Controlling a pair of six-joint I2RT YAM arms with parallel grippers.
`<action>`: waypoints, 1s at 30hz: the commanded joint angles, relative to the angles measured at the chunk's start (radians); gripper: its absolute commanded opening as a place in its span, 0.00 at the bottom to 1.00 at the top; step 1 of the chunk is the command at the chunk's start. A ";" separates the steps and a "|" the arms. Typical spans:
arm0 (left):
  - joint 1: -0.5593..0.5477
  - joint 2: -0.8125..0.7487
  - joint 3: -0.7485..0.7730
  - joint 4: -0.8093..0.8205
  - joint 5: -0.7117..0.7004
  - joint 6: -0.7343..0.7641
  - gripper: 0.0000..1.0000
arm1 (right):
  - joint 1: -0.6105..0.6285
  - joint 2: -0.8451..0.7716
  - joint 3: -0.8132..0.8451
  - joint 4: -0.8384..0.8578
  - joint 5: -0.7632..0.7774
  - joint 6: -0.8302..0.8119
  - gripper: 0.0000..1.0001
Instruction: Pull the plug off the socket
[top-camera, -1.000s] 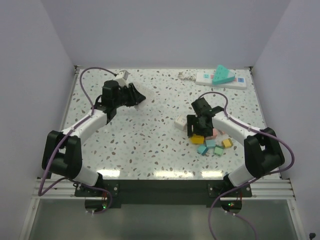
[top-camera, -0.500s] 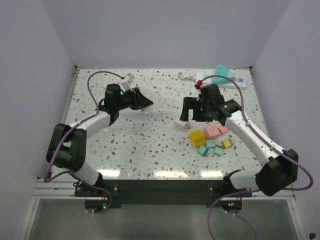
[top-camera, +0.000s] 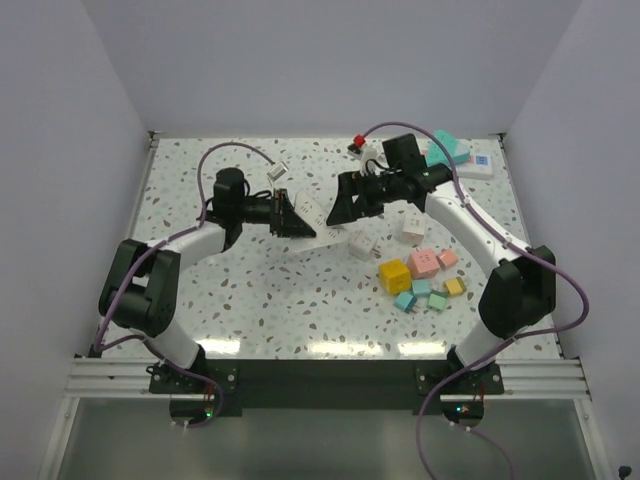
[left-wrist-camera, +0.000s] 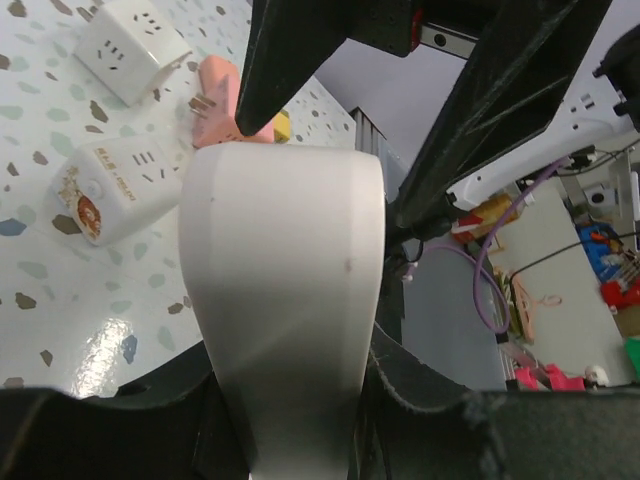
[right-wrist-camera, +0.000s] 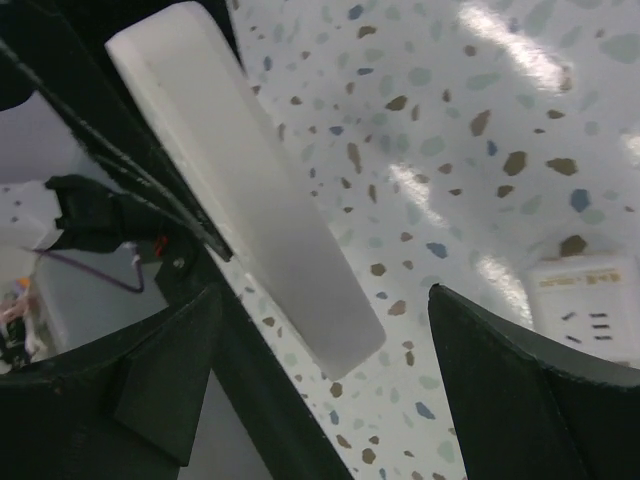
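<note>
A white strip with coloured marks lies at the table's back right, mostly hidden behind my right arm. A teal triangular piece (top-camera: 449, 148) sits on it. I cannot make out a plug in the strip. My left gripper (top-camera: 288, 214) is shut on a white flat tapering piece (top-camera: 322, 232) and holds it above the table; the piece fills the left wrist view (left-wrist-camera: 285, 250) between the fingers (left-wrist-camera: 290, 425). My right gripper (top-camera: 342, 205) is open at the piece's far end. In the right wrist view the piece's tip (right-wrist-camera: 300, 280) lies between the open jaws of my right gripper (right-wrist-camera: 325, 330), untouched.
Two white cube sockets (top-camera: 360, 246) (top-camera: 411, 230) stand mid-table; one also shows in the right wrist view (right-wrist-camera: 590, 295). Several small cubes, yellow (top-camera: 393, 275), pink (top-camera: 422, 263) and green, cluster at the right front. Walls close in on three sides.
My right arm has swung from the cube pile up and left to meet the left gripper. My left gripper has moved right and turned, still holding the white piece.
</note>
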 joint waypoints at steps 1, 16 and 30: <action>-0.002 -0.029 0.012 0.034 0.140 0.064 0.00 | 0.003 -0.019 0.008 -0.014 -0.310 -0.044 0.86; -0.034 0.008 0.093 0.046 0.269 0.054 0.00 | 0.055 -0.014 -0.057 -0.063 -0.473 -0.066 0.36; -0.008 0.034 0.052 0.143 0.147 -0.035 1.00 | 0.082 -0.003 -0.029 -0.114 -0.446 -0.066 0.00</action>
